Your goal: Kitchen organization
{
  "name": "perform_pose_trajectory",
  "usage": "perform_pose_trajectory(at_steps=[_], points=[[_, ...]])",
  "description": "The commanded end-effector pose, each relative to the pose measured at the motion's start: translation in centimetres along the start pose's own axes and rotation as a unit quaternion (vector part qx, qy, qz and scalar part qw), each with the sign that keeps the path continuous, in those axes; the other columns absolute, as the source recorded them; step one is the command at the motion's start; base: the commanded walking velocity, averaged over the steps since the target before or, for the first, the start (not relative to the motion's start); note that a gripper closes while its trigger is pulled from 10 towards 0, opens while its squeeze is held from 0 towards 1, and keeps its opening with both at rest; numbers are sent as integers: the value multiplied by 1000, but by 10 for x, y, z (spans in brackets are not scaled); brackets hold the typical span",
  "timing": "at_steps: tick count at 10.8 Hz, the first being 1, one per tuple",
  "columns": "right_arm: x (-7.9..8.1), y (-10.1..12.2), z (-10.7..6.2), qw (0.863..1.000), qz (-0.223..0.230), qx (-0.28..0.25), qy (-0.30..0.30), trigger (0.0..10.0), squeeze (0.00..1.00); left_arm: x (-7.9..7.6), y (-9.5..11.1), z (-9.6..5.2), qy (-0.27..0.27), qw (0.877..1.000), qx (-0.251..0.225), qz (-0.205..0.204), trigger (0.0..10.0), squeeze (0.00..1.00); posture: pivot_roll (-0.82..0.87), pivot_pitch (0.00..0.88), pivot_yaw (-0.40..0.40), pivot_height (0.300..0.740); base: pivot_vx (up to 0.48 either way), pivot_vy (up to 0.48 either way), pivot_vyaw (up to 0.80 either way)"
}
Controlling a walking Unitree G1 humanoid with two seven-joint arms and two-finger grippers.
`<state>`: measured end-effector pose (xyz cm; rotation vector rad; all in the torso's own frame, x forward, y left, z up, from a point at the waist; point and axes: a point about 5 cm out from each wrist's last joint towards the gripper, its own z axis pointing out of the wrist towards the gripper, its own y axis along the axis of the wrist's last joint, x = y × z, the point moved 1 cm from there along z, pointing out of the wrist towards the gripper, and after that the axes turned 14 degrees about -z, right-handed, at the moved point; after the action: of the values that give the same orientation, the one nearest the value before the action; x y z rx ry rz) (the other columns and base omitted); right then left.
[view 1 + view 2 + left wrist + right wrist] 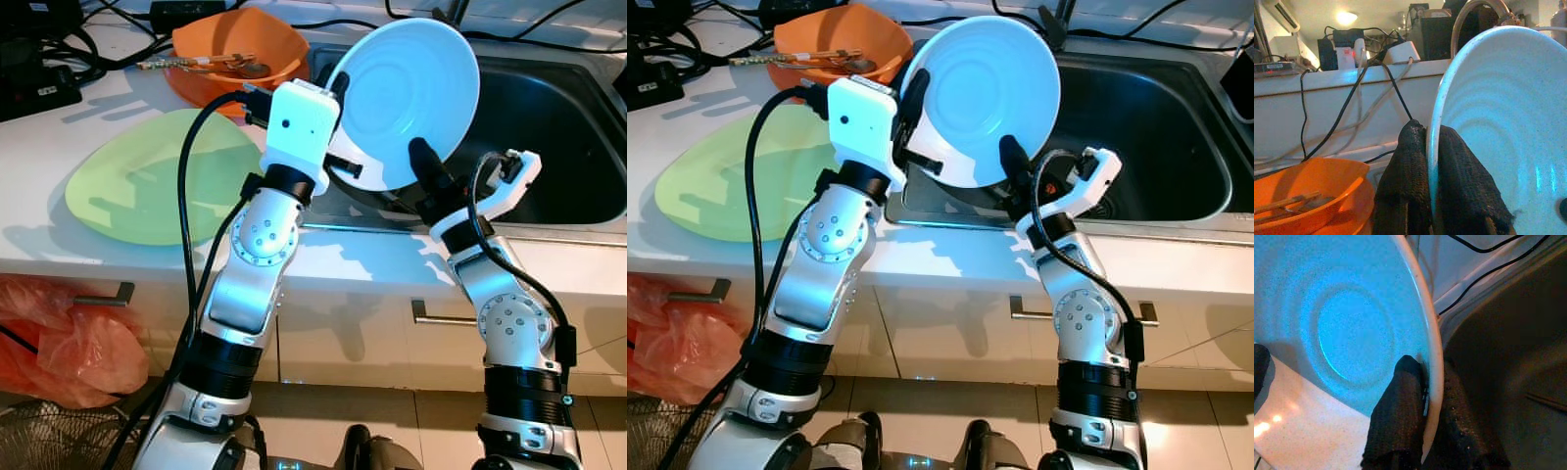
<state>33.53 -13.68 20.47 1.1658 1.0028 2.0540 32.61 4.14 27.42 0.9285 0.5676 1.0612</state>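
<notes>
Both pincers are clenched on the rim of the pale blue plate [407, 93], the left pincer [1431, 161] at its left edge and the right pincer [1425, 396] at its lower right edge, holding it tilted in the upper middle of the frame above the steel sink [558, 127]. To do this well, I judge one grip should stay firm while the other lets go. The white worktop [39, 137] carries a green plate [127, 186] at left, an orange bowl [235, 44] with utensils and cables at upper left; drawers sit below.
</notes>
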Motion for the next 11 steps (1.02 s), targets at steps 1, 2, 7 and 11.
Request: perform_pose_trajectory(at_steps=[1,2,7,11], points=[[4,0,3,1000,-10,3,11,10000,0,-15,6,4,-34,999,-10,10,10000,0,157,176,-34,740,0,0,0],[4,0,3,1000,-9,3,10,10000,0,-14,4,3,-32,999,-6,9,10000,659,159,178,-34,740,0,0,0],[5,-1,4,1000,3,-3,4,6078,0,-16,-3,2,-43,999,16,2,10000,1000,157,178,-33,740,0,0,0],[6,2,5,1000,8,-11,5,0,0,-15,-4,2,-37,999,18,18,10000,0,158,180,-33,740,0,0,0]])
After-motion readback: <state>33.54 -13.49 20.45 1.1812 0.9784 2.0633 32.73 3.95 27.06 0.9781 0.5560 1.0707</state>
